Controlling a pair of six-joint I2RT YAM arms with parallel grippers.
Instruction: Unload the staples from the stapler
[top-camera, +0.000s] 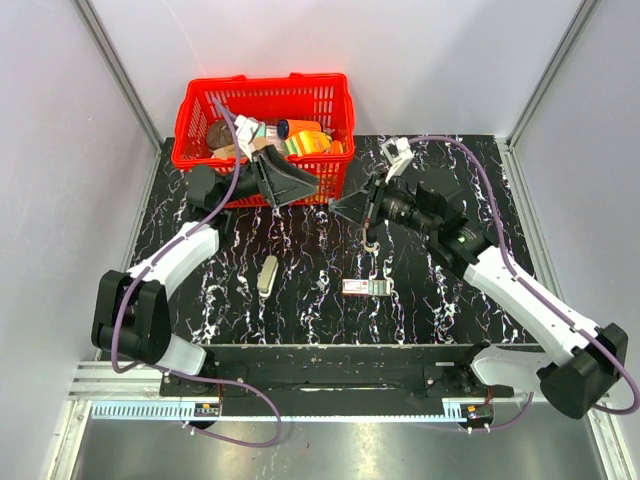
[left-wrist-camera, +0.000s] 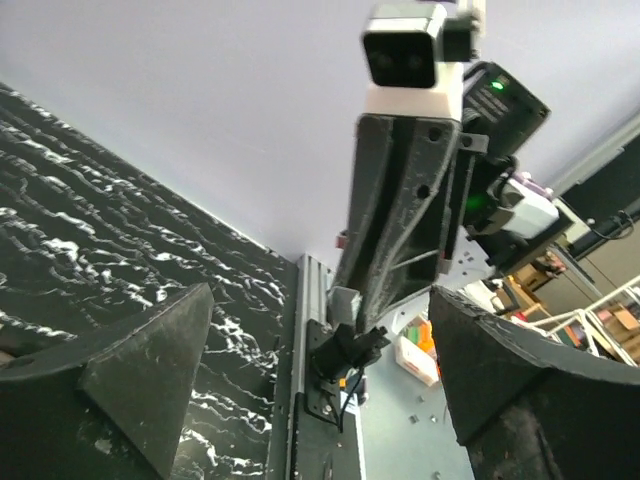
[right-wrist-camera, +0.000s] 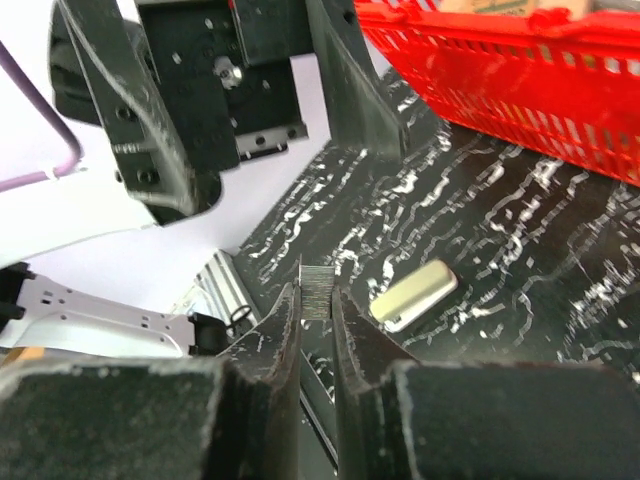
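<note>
Pale grey walls enclose a black, white-veined counter (top-camera: 440, 330) with a red basket (top-camera: 183, 120) at its far side. The right pincer (top-camera: 340, 206), just off the basket's near right corner, is clamped on a short ridged silvery staple strip (right-wrist-camera: 317, 288) that stands up between its tips. The left pincer (left-wrist-camera: 320, 300) hangs by the basket's near wall, spread wide and empty. Nearer the arms from the basket's right corner lies a small dark-and-silver shape, apparently the stapler (top-camera: 372, 247); whether it gapes I cannot tell. The staples look to be out, so unloading seems nearly done. Next the strip needs setting down gently, clear of the basket.
</note>
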